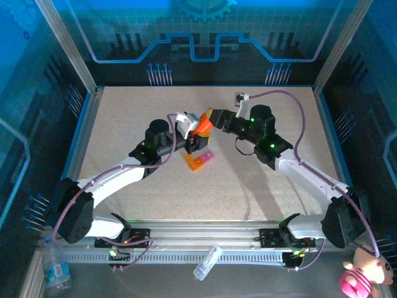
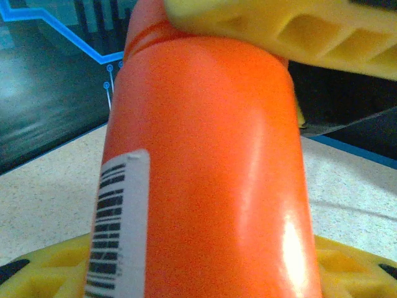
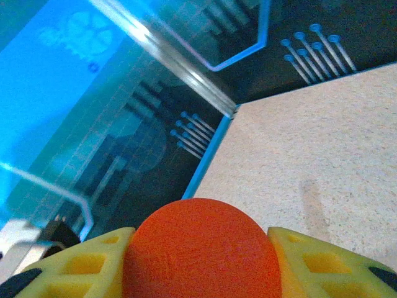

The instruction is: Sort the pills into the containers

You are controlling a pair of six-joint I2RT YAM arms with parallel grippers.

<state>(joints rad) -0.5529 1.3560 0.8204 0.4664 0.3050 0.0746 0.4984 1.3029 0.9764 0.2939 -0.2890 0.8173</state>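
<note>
Top external view, surface: speckled beige surface (image 1: 124, 112) inside blue walls.
Top external view, bottle: orange cylindrical plastic bottle (image 1: 200, 126), tilted, held in the air above mid-surface between the two grippers.
Top external view, grippers: left gripper (image 1: 192, 131) met the bottle from the left, right gripper (image 1: 214, 117) from the right.
Top external view, containers: short strip of small joined square translucent plastic containers (image 1: 200, 160), orange and pink, lay on the surface just nearer than the bottle, apart from both grippers.
Left wrist view, grip: left gripper (image 2: 198, 276) stood partly closed, its yellow fingers (image 2: 37, 267) clamped on both sides of the bottle (image 2: 205, 155).
Left wrist view, label: white barcode label (image 2: 118, 223) faced the camera.
Right wrist view, grip: right gripper (image 3: 198, 276) was closed on the bottle's rounded orange end (image 3: 198, 239), a yellow finger (image 3: 80, 267) touching each side.
</note>
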